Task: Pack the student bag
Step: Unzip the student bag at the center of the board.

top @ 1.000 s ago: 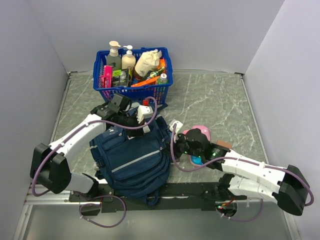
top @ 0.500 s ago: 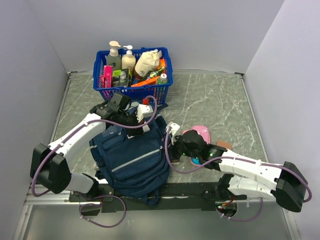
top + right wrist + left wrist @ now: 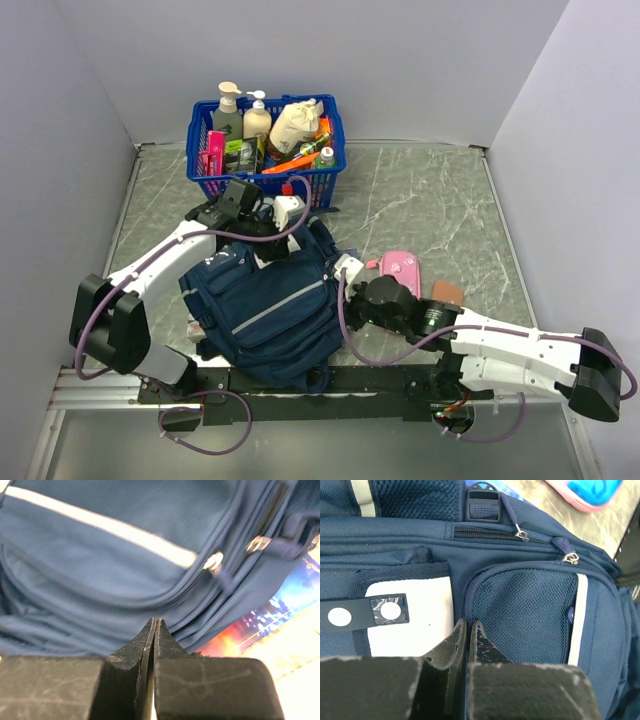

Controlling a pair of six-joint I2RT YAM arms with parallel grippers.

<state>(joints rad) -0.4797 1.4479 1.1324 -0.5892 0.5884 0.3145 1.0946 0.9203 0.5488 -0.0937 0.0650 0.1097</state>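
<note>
In the lower centre-left of the overhead view, the student bag (image 3: 270, 310) lies on the desk (image 3: 440, 210). The right pincer (image 3: 154, 622), jaws pressed together, is at the bag's right edge. The left pincer (image 3: 468, 625), likewise closed, is at its upper edge. A blue basket (image 3: 260, 183) stands beyond.

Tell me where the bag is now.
In the top view, the bag lies left of centre near the table's front edge, just in front of the blue basket, with a pink item to its right.
</note>
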